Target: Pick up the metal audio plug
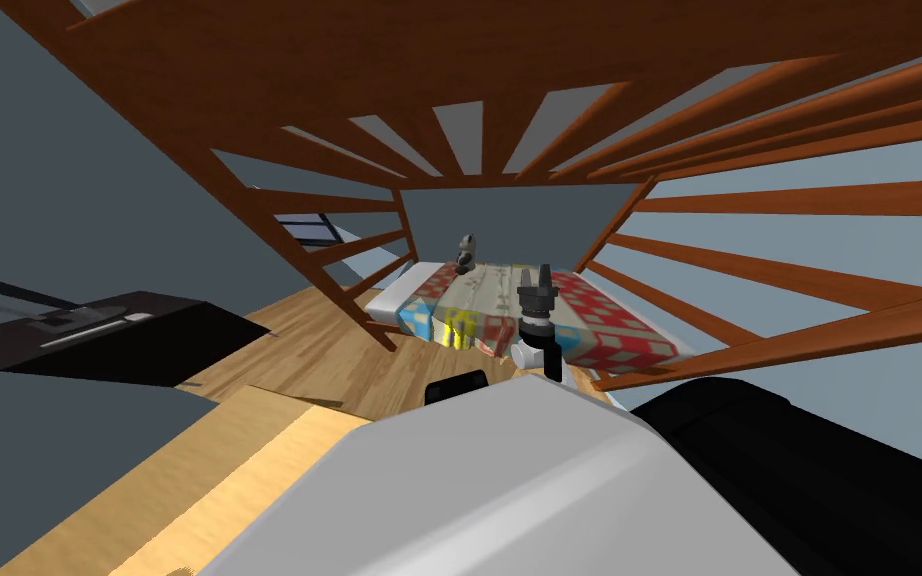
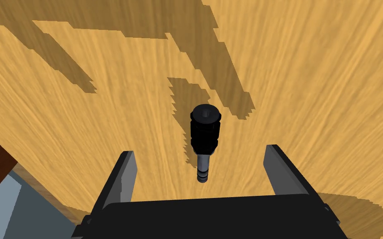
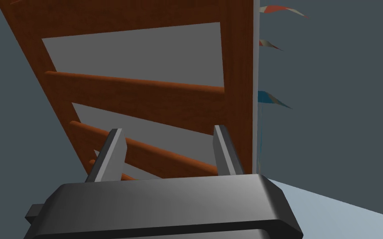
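Plug (image 2: 204, 137) sits between your left gripper's (image 2: 199, 149) spread fingers, untouched; close off-centre and its round barrel could slip away.

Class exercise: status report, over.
Left gripper open over audio plug, not yet gripped. Plug lying on wooden tabletop. Right gripper open, facing wooden slats. Nothing blocking.

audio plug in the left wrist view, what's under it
A light wood-grain surface lies under the audio plug, with dark shadow patches on it. The plug's black body covers the spot directly below, so contact cannot be seen.
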{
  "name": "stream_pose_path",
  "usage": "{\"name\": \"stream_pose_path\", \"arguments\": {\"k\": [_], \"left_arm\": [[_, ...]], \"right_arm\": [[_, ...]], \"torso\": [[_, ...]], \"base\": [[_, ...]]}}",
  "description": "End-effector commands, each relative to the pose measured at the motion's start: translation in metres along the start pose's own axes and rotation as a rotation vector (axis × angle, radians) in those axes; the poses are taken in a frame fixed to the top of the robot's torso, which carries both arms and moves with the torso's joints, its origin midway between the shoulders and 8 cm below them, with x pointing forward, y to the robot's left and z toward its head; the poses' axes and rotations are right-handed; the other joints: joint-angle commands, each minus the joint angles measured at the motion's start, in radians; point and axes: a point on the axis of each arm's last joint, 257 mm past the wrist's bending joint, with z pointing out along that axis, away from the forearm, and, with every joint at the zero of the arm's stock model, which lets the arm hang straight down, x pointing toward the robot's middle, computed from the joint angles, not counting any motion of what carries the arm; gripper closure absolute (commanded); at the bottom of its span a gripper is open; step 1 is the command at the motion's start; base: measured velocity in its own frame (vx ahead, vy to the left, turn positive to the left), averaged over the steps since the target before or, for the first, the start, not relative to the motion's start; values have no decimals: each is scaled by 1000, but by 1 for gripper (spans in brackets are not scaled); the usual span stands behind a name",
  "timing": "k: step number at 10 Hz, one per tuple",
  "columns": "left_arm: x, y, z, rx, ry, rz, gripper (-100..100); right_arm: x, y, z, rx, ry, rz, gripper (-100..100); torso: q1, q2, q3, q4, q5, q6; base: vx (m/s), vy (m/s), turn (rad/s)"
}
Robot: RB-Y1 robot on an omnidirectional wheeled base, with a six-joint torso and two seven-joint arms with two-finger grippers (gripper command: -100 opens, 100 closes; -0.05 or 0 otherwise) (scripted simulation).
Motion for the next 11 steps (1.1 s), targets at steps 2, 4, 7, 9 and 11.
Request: {"name": "stream_pose_path", "arguments": {"k": [2, 4, 7, 9, 11], "left_arm": [[2, 12, 3, -17, -9, -66, -100], [4, 25, 6, -34, -19, -131, -100], [7, 42, 9, -59, -35, -226, -100], [10, 54, 11, -74, -47, -288, -100], [9, 58, 12, -80, -51, -295, -100]], "right_arm": [[0, 0, 0, 0, 0, 0, 0], [0, 0, 0, 0, 0, 0, 0], [0, 0, 0, 0, 0, 0, 0], [0, 0, 0, 0, 0, 0, 0], [0, 0, 0, 0, 0, 0, 0]], "torso": [[-1, 4, 2, 1, 0, 1], [-3, 11, 6, 2, -1, 0], [-3, 11, 7, 3, -1, 0], [-2, 11, 7, 3, -1, 0], [-1, 12, 7, 3, 2, 0]], "base": [[-76, 8, -317], [-160, -17, -329], [-141, -21, -343], [-139, -40, -315], [-97, -29, -235]]}}
